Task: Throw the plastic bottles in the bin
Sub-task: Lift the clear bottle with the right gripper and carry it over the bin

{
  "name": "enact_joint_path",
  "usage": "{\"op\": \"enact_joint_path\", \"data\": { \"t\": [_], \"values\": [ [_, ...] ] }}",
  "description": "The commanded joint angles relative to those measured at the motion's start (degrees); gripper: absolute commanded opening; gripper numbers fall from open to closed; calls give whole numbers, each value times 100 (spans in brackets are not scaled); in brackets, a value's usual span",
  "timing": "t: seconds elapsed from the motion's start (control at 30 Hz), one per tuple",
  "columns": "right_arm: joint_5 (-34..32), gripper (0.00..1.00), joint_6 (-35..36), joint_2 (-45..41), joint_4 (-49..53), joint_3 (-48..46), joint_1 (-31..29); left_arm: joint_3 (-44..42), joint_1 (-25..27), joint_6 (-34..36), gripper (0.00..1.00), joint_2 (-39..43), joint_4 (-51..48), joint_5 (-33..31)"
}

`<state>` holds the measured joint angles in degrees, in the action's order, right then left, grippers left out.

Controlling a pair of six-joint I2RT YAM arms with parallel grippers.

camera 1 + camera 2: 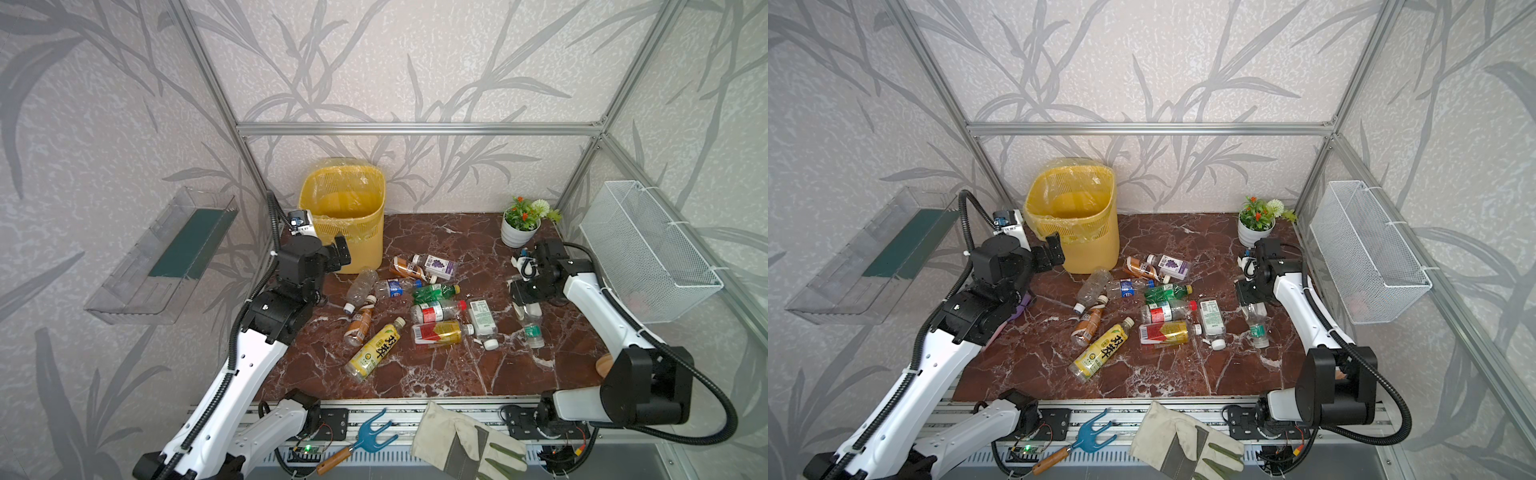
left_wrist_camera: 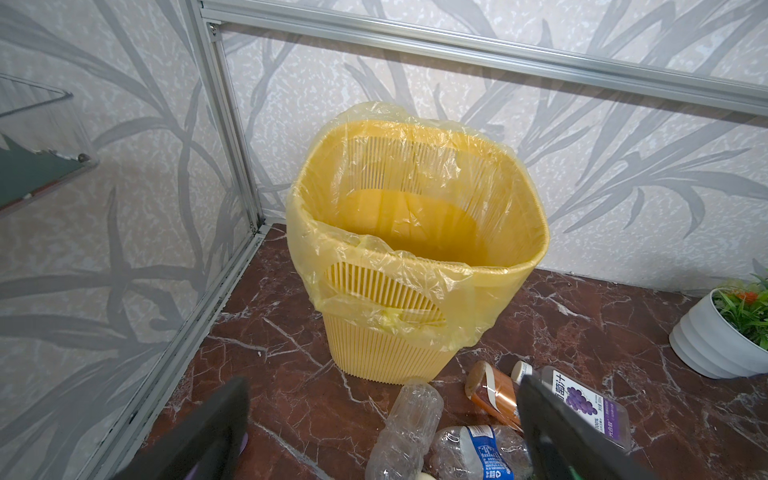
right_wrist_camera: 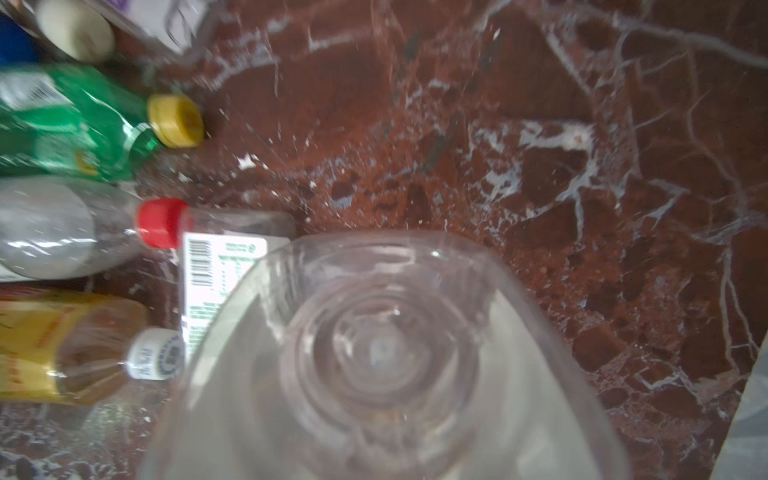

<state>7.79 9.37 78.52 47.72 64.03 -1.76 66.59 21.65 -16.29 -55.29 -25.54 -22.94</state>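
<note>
my left claw (image 2: pixel 382 379) was wide open and held nothing, just beside the yellow bin (image 1: pixel 368 249), which stood at the far left of the table (image 1: pixel 457 374). my right claw (image 1: pixel 527 308) held the far end of a clear bottle (image 1: pixel 532 330) with a green label, up off the table on the right side. the other plastic bottles (image 1: pixel 434 311) lay together in the middle.

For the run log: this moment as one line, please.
left gripper open near yellow lattice plastic bin | right gripper around clear green-labelled plastic bottle, held up off the table | bin looks empty
</note>
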Motion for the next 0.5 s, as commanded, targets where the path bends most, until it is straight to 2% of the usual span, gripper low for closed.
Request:
{"op": "enact_joint_path", "data": {
  "t": [0.0,0.27,0.47],
  "values": [
    [822,55,-253,-414,-250,199,22,52,6,-144,99,79,-172,-167],
    [2293,54,-1949,-1399,-2735,-22,-62,-117,-18,-427,99,92,-326,-547],
    [2631,57,-3574,-1501,-5227,-321,-470,-200,-93,-904,99,96,-669,-782]
  ]
}}
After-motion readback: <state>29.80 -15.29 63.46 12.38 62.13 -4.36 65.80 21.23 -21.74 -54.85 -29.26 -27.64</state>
